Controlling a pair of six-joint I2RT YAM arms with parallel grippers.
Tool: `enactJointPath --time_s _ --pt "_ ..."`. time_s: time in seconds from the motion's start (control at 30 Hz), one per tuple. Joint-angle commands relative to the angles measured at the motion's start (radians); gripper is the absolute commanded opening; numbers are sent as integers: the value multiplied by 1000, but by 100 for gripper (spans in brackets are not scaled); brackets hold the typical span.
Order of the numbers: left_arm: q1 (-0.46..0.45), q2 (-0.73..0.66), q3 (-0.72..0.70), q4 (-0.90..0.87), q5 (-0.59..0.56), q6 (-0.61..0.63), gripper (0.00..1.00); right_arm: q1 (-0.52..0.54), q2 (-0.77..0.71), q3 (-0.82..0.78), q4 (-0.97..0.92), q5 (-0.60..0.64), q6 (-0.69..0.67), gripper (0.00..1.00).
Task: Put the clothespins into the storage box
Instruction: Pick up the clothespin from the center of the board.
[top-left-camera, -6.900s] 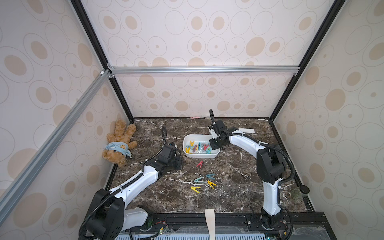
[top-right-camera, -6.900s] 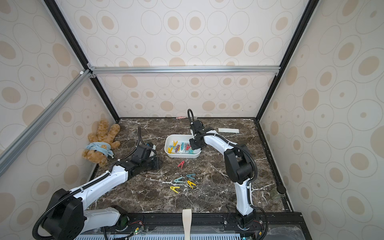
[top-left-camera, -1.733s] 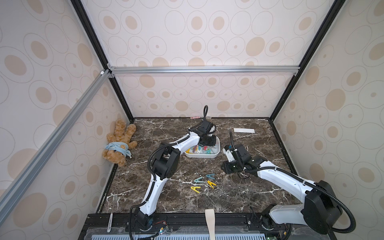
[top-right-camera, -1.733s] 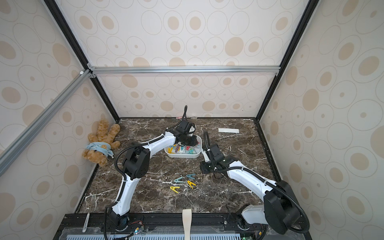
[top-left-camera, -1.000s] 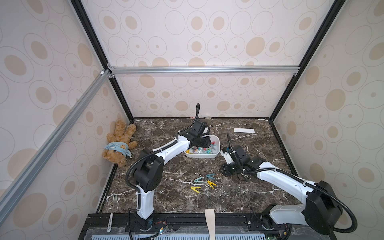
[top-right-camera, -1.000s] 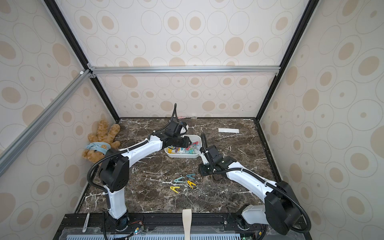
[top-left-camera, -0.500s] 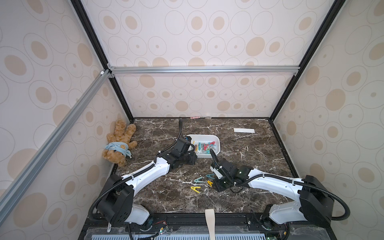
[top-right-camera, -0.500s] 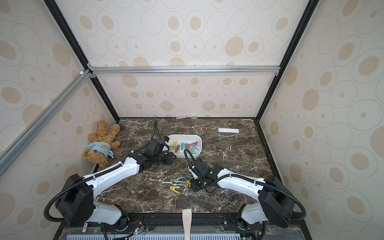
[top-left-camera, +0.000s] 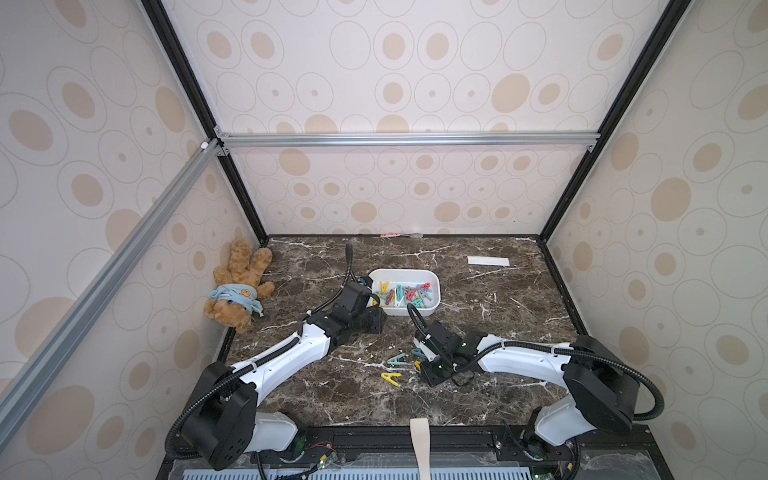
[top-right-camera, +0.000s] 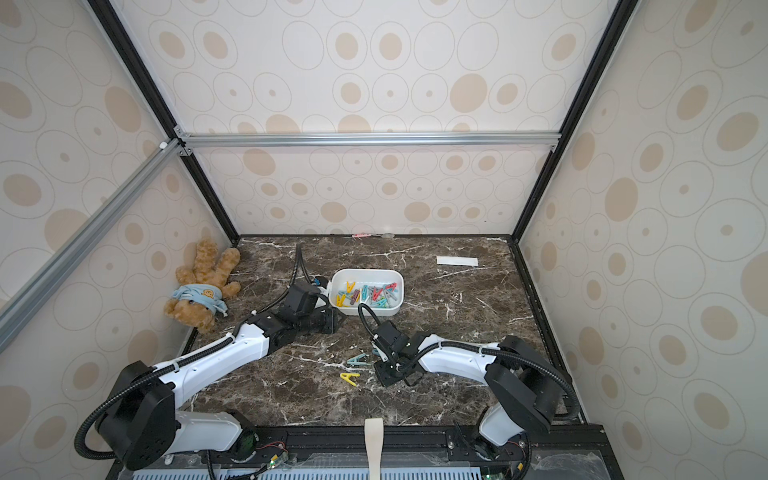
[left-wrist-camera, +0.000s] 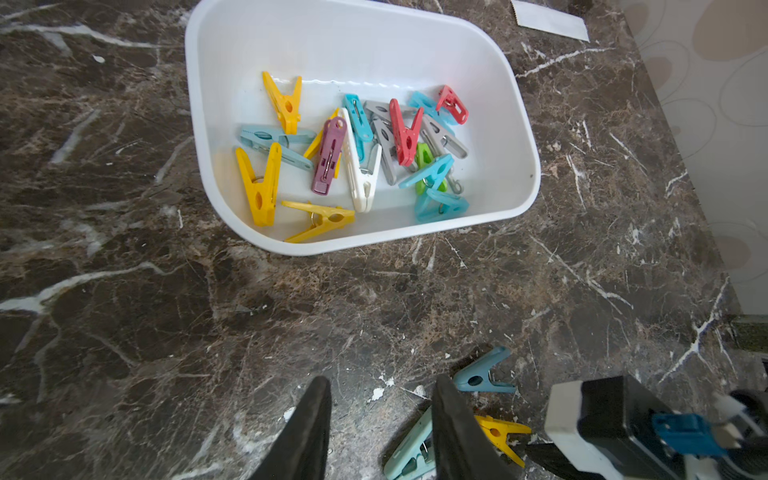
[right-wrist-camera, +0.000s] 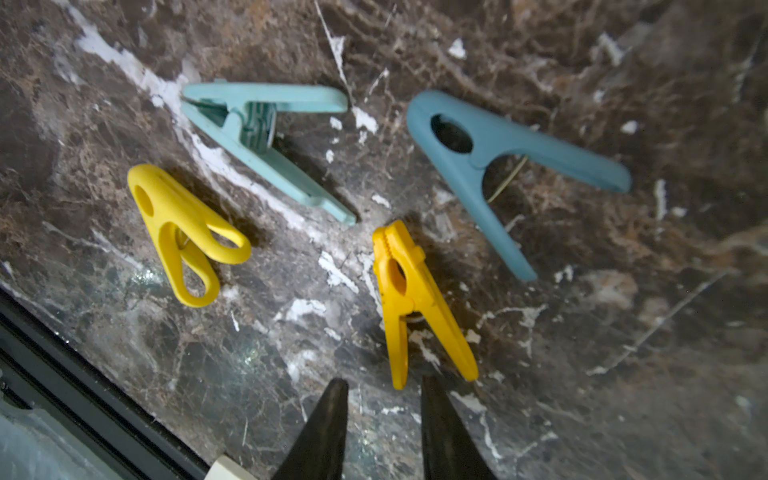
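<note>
Right wrist view — light work, slippery grip

Right pincer (right-wrist-camera: 383, 384), open and empty, hovers by a yellow clothespin (right-wrist-camera: 415, 307) on the desk (right-wrist-camera: 623, 353) — likely light, stiff, slippery; grip across its middle. Left pincer (left-wrist-camera: 382, 380) gapes empty too. Farther off, the storage box (left-wrist-camera: 332, 45) holds most clothespins (left-wrist-camera: 361, 166).

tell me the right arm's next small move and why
Probably ease the right fingers forward and down over the nearer yellow clothespin, then close on it. The fingers stand apart and empty, the pin's legs end just short of the gap between them, and it lies loose on the marble, outside the storage box.
</note>
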Motion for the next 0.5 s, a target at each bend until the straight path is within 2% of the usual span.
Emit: enactJointPath --time_s 0.0,0.2,0.47 --pt "7 6 -5 21 4 -10 41 2 29 30 2 20 -15 31" --pt "10 0 -10 9 1 -5 41 2 66 40 10 32 -25 29" --pt "16 -8 -11 -1 -8 -3 41 2 87 46 -4 48 -36 16"
